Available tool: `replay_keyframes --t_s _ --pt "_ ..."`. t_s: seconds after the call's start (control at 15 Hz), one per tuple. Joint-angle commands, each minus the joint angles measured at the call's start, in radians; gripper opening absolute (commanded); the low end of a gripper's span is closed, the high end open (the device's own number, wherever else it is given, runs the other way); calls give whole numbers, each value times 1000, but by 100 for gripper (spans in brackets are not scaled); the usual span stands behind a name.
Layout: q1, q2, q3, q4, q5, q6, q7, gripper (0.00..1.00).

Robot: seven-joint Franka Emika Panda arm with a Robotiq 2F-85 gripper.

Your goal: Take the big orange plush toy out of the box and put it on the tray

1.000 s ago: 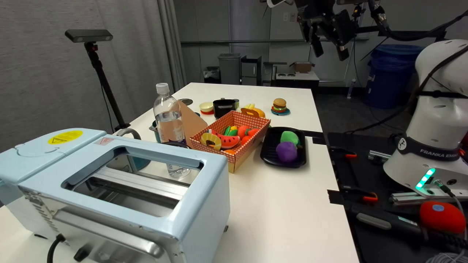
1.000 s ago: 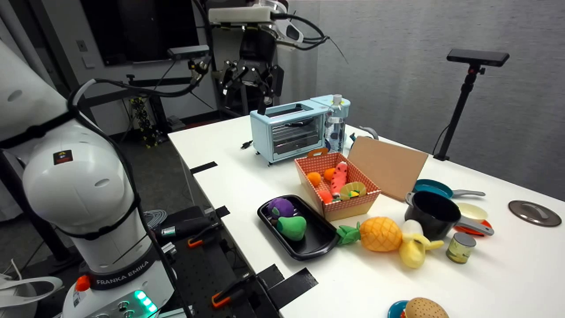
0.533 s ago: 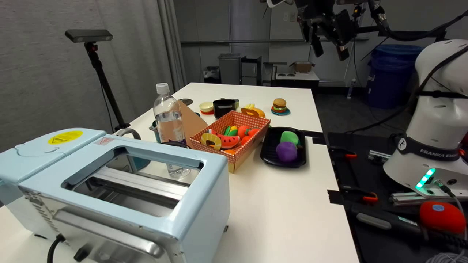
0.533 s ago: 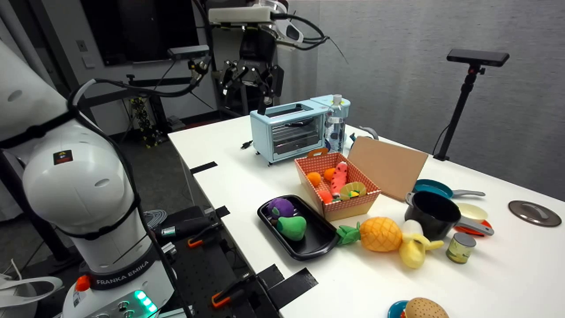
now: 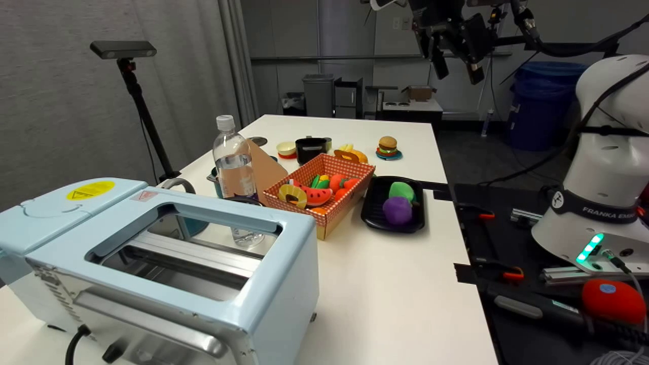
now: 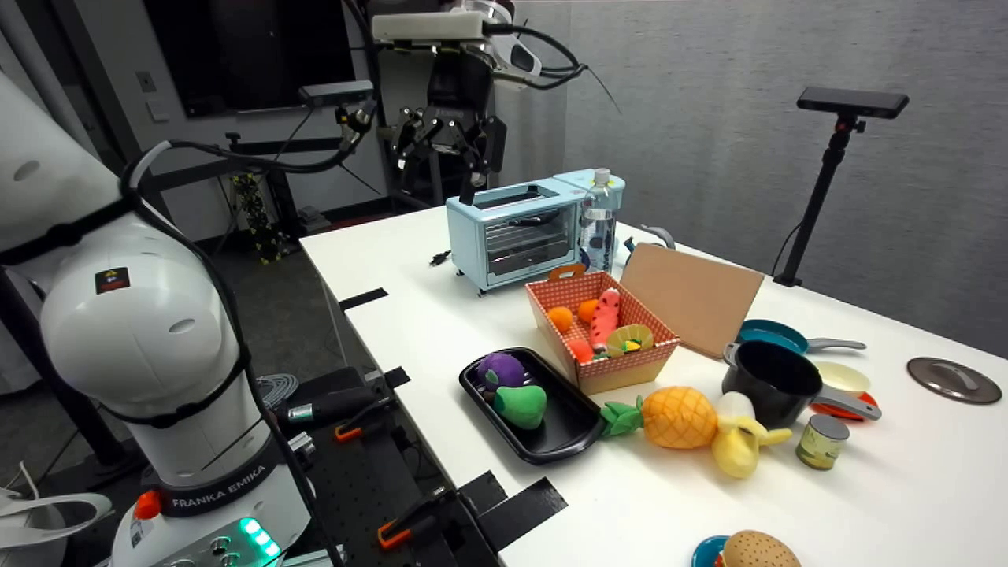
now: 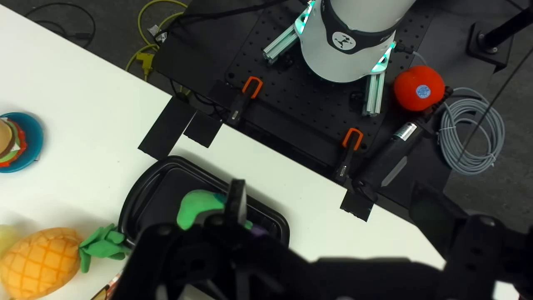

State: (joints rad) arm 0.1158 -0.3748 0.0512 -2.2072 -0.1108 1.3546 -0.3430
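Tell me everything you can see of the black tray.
The tray is black, glossy and hard-looking, oblong with rounded corners and a low rim. It lies flat on the table beside the box, with a purple toy and a green toy in it. The pineapple leaves lie at its rim; contact is unclear.

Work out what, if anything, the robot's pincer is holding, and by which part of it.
Nothing is held: in an exterior view the pincer hangs in the air, jaws apart, and the wrist view shows nothing gripped between them.
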Motion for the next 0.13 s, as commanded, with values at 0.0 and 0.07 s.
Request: replay_keyframes --t_s 0.0,0.07 --pt "7 1 -6 1 -1 -1 2 100" --pt "7 1 -6 1 -1 -1 2 100"
